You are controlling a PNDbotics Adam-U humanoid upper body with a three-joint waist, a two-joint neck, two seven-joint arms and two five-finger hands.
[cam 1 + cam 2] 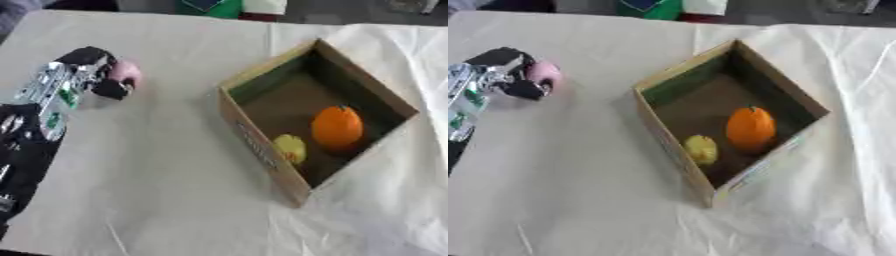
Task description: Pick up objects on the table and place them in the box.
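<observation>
Pink ball [125, 71], left eye view: a small rounded pink thing, well left of the box [262, 150] and roughly level with its left corner, on the cloth-covered bench [166, 190]. The left robot hand [98, 70] has its dark fingers curled round the ball, so that only the ball's right side shows; whether it is lifted off the cloth cannot be told. The box stands open-topped and turned cornerwise, with an orange [337, 127] and a smaller yellow fruit [291, 148] already inside, near its right and front walls. The right robot hand shows in neither view.

Right eye view: the same ball [542, 73] in the same curled hand [514, 75], with a bare stretch of cloth between it and the box's left wall [662, 137]. Judged by look, the ball is light and smooth and may roll or slip, so a wrap round its middle suits it best. The wall stands tall; the ball would need carrying over its rim. Free floor lies at the box's far left, away from the orange [751, 127] and yellow fruit [702, 149].
</observation>
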